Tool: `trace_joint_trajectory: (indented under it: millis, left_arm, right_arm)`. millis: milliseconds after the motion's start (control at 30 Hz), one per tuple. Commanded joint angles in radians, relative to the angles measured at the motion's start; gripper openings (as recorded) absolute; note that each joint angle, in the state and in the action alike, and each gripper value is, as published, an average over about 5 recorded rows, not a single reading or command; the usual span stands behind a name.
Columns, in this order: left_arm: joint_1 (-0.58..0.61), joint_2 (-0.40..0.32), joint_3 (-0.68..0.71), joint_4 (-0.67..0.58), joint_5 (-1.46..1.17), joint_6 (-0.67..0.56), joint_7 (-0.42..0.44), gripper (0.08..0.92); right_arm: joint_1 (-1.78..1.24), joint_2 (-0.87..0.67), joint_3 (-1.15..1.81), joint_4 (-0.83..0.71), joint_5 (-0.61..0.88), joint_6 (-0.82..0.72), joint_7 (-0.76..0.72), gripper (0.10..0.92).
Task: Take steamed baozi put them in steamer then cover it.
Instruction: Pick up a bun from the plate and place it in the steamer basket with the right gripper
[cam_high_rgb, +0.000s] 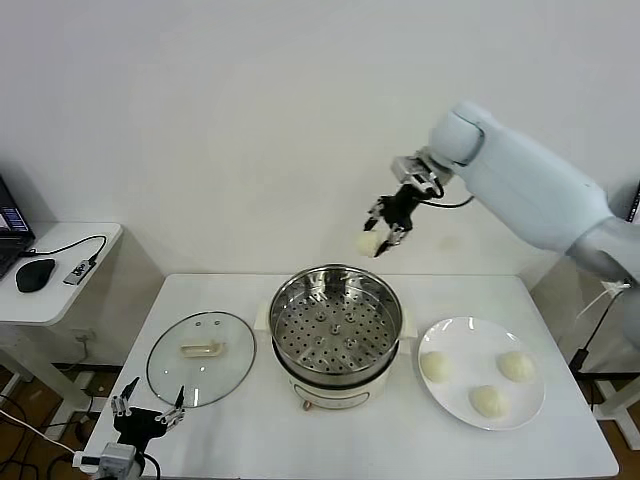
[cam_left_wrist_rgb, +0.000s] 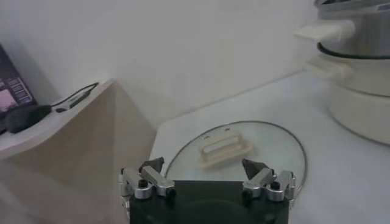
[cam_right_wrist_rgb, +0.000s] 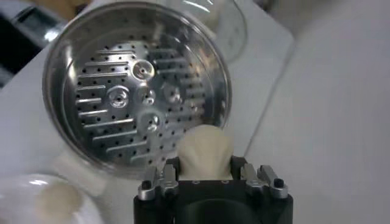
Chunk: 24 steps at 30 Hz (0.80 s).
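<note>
My right gripper (cam_high_rgb: 378, 240) is shut on a cream-white baozi (cam_high_rgb: 367, 243), held in the air above the far rim of the steamer (cam_high_rgb: 337, 322). In the right wrist view the baozi (cam_right_wrist_rgb: 204, 149) sits squeezed between the fingers over the perforated steel steamer (cam_right_wrist_rgb: 122, 91), whose basket holds nothing. Three more baozi (cam_high_rgb: 487, 401) lie on the white plate (cam_high_rgb: 455, 340) to the right. The glass cover (cam_high_rgb: 200, 358) lies flat on the table, left of the steamer. My left gripper (cam_high_rgb: 148, 413) waits open near the front left edge, just short of the cover (cam_left_wrist_rgb: 237, 152).
A side table (cam_high_rgb: 55, 275) at the far left carries a mouse (cam_high_rgb: 35, 273) and a cable. The white wall stands close behind the table. The steamer's pot (cam_left_wrist_rgb: 359, 73) rises beyond the cover in the left wrist view.
</note>
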Motion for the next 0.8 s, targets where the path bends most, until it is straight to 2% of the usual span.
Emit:
trace_joint_trajectory:
  millis: [33,200,300,567,800]
  left_arm:
    - [0.001,0.0,-0.005,-0.003,0.002,0.001,-0.002,0.823]
    - [0.003,-0.008,-0.005,-0.003,0.011,0.001,-0.003,0.823]
    - [0.004,-0.011,-0.003,-0.002,0.013,0.0,-0.004,0.823]
    - [0.001,-0.017,0.001,0.0,0.017,0.001,-0.004,0.823]
    - [-0.003,-0.016,0.006,0.007,0.018,0.0,-0.004,0.823]
  right_arm:
    - [-0.031,0.057,-0.041,0.093,-0.174,0.369,0.018,0.518]
    - [-0.055,0.03,-0.07,0.205,-0.257,0.37,0.036,0.517]
    - [-0.071,0.036,-0.067,0.221,-0.324,0.37,0.054,0.518]
    - [-0.125,0.084,-0.028,0.124,-0.508,0.371,0.113,0.517]
    - [-0.155,0.115,-0.019,0.068,-0.547,0.371,0.154,0.518]
